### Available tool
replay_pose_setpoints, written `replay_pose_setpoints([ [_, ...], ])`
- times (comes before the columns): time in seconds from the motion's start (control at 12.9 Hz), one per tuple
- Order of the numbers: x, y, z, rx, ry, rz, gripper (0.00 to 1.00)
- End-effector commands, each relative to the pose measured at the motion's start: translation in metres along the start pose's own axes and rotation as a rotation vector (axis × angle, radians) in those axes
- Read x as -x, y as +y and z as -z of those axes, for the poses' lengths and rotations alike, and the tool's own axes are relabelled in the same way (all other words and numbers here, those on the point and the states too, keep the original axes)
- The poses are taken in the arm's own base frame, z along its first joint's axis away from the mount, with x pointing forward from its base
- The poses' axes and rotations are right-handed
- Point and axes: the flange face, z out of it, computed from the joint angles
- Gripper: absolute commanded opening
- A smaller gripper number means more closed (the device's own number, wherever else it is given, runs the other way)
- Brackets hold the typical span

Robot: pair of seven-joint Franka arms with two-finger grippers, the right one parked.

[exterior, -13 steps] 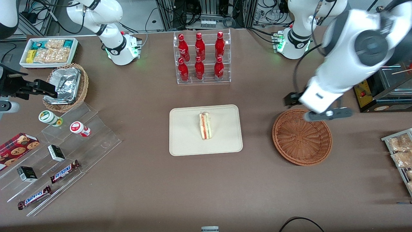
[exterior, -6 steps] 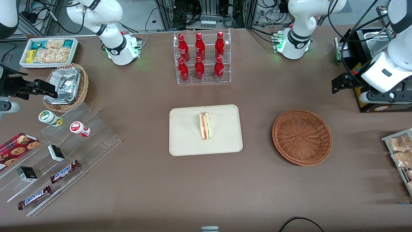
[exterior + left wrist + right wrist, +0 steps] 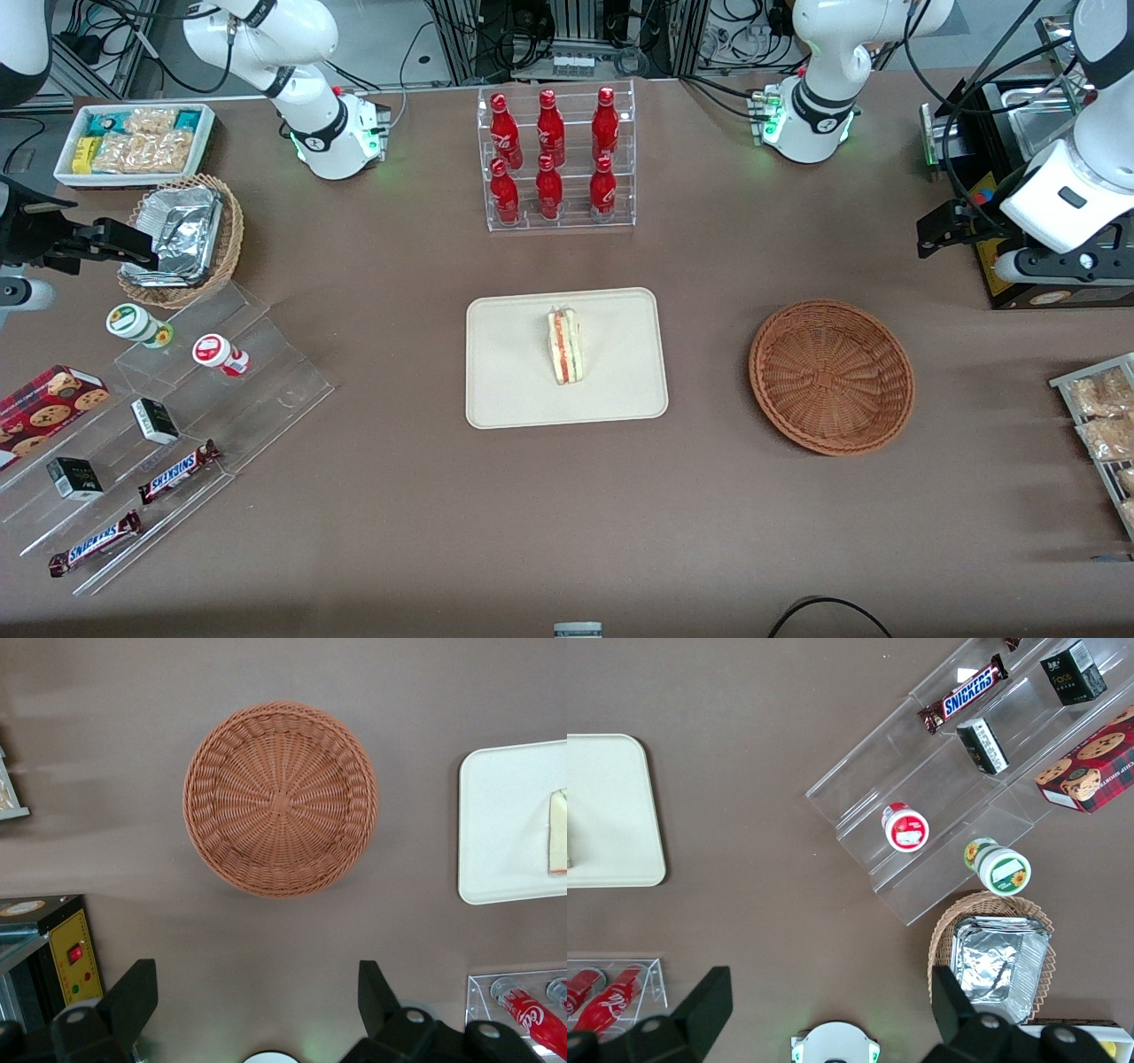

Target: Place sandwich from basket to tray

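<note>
The sandwich [image 3: 565, 346] lies on the cream tray [image 3: 514, 390] at the middle of the table, its red, orange and green filling edge showing. The reddish-brown basket [image 3: 831, 377] stands beside the tray toward the working arm's end and holds nothing. My left gripper [image 3: 1059, 266] hangs high near the table's working-arm end, farther from the front camera than the basket. In the left wrist view the gripper [image 3: 257, 979] is open and empty, with the basket [image 3: 280, 799], the tray [image 3: 500, 824] and a slice of the sandwich [image 3: 558, 831] below it.
A clear rack of red bottles [image 3: 554, 159] stands farther back than the tray. A black box [image 3: 1054, 221] and a tray of snack packs [image 3: 1103, 416] sit at the working arm's end. Stepped shelves [image 3: 177, 416], a foil basket [image 3: 182, 239] and a white bin [image 3: 133, 142] sit at the parked arm's end.
My left gripper has swung away from above the basket's rim toward the working arm's end of the table, then nearly stopped. The sandwich has not moved.
</note>
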Motion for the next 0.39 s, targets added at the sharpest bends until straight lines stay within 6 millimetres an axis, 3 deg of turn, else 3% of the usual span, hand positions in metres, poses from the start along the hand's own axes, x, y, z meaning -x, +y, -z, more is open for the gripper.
replay_pose_setpoints([
  [0.0, -0.01, 0.0, 0.008, 0.009, 0.012, -0.016, 1.0],
  [0.31, -0.009, -0.013, 0.016, 0.006, 0.027, 0.009, 1.0],
])
